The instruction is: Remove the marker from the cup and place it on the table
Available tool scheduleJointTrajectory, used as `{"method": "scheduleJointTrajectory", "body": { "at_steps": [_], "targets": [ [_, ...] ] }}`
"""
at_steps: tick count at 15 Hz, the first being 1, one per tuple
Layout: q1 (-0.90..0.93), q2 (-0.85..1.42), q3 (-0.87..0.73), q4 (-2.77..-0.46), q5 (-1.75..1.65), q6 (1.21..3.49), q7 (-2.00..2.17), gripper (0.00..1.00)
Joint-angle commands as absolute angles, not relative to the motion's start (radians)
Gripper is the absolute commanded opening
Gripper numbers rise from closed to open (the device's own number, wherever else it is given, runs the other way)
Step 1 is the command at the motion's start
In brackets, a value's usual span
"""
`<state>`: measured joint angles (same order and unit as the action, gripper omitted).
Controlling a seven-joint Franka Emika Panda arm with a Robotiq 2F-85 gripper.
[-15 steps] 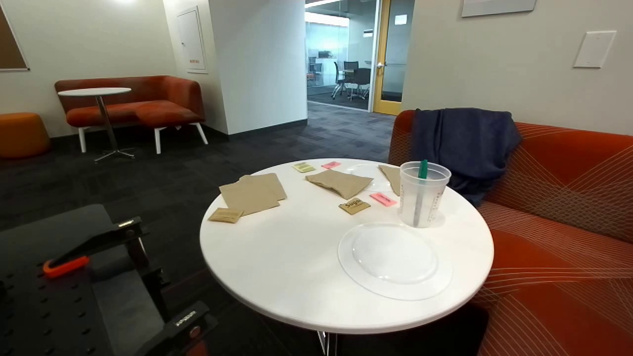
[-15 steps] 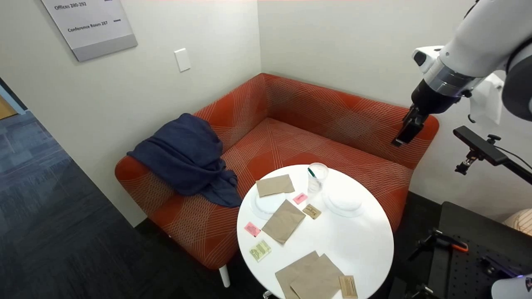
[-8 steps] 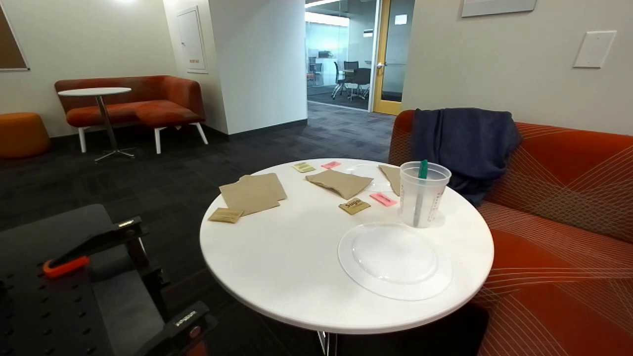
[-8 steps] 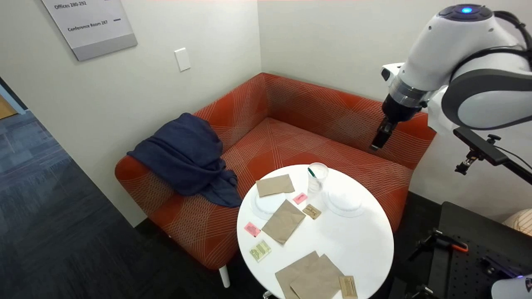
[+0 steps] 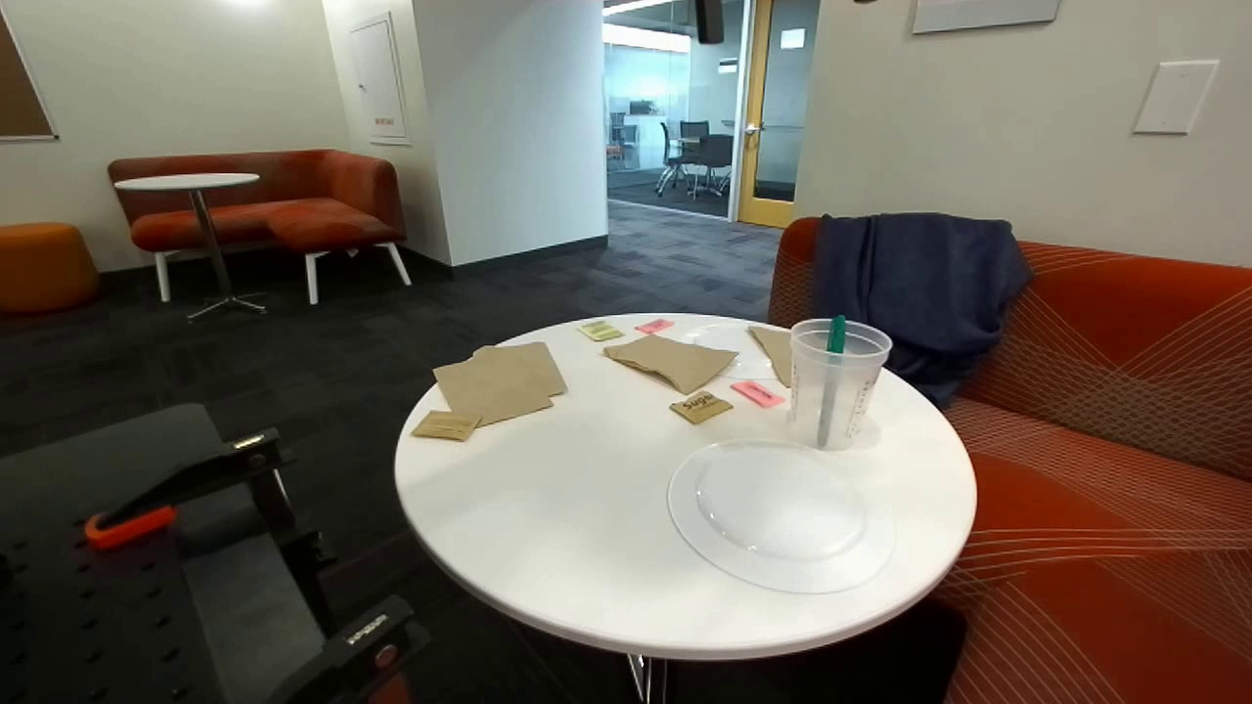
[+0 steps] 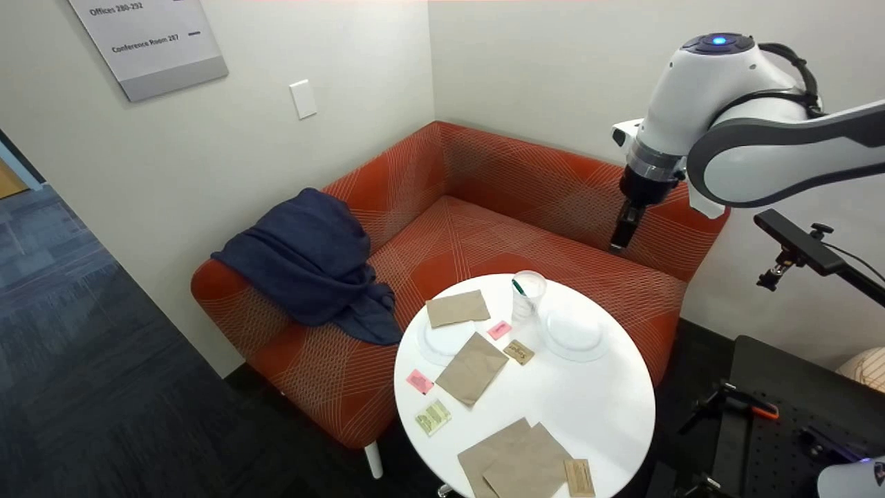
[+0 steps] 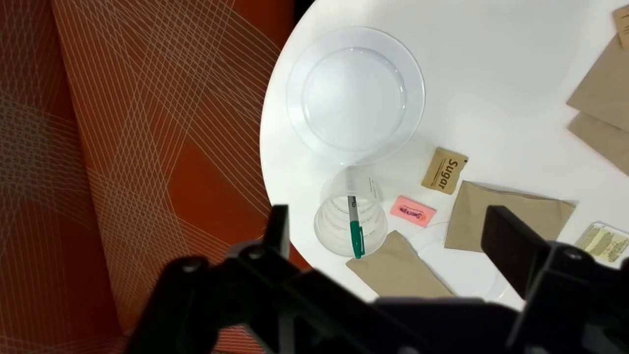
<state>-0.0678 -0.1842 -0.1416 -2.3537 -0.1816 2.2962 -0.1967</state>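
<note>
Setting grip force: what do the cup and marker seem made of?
Cup: likely plastic, smooth and slightly cloudy; the marker inside shows through it.
Marker: green cap probably smooth hard plastic, by its even colour; grey barrel could be plastic or metal; too small to tell.

White arm [image 6: 695, 104], bent, gripper [image 7: 388, 223] ptg down w/ slight tilt, fingers [image 7: 511, 250] spread wide, gap btwn

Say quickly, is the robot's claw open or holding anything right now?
Gripper: open, jaws wide apart, nothing held; the marker leans in the cup.
</note>
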Motion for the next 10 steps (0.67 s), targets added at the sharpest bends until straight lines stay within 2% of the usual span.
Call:
{"method": "scheduleJointTrajectory", "body": {
  "at_steps": [1,10],
  "targets": [
    [-0.083,-0.175,-0.132,-2.349,-0.179,2.3,-0.199,1.0],
    [-0.082,-0.152,-0.136,-2.353,-0.177,2.34,-0.221,1.0]
  ]
}}
